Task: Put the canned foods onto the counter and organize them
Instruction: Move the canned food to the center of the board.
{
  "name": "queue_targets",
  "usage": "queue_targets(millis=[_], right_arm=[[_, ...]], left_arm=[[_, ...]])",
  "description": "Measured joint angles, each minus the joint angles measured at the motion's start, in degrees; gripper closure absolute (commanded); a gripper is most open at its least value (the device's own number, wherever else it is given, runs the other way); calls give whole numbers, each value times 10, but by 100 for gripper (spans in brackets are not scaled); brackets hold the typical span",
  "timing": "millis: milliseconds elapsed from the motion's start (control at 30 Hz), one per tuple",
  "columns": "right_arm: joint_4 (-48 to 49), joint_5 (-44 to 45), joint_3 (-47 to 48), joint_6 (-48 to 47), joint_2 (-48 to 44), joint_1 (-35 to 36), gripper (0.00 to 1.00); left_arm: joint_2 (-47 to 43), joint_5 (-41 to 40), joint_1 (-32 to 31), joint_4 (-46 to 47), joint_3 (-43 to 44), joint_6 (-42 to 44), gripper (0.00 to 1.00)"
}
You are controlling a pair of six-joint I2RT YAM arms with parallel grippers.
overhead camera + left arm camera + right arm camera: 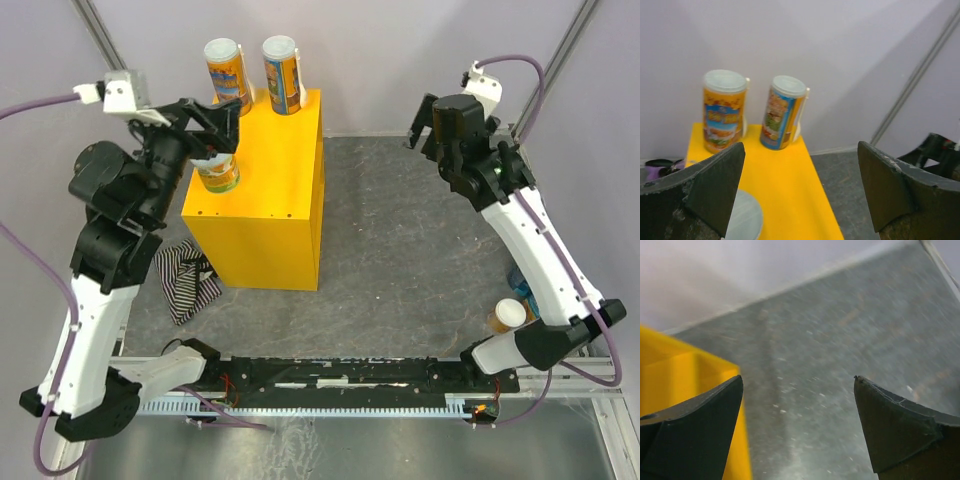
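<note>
The yellow counter (262, 200) stands left of centre. An orange can (226, 68) and a blue can (282, 72) stand upright with white lids at its far end; both show in the left wrist view, orange (724, 110) and blue (785, 112). A third can (218, 174) stands near the counter's left edge; its white lid (742, 220) shows under my left finger (705, 185). My left gripper (214, 128) (800, 190) hovers open just above and behind that can, holding nothing. My right gripper (420, 125) (797, 425) is open and empty above the grey floor, right of the counter (680, 380).
Another can with a white lid (508, 313) stands on the table at the right, beside my right arm's base, with something blue (521, 281) partly hidden behind the arm. A striped cloth (186, 275) lies left of the counter. A black rail (330, 375) runs along the near edge.
</note>
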Motion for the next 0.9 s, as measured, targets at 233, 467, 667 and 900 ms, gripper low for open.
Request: queue_targets(millis=[233,467,667,900], right_arm=[[-101,32,-96,110,8,-123,1],[-146,50,-146,184,8,-251,1],[-168,63,-166,224,11,-325,1],[-170,63,-197,257,31,-395,1]], left_arm=[[63,96,-5,6,20,-26,1],[99,142,-37,9,25,-40,1],[112,159,-56,22,26,-49,1],[115,161,-75,33,21,-53,1]])
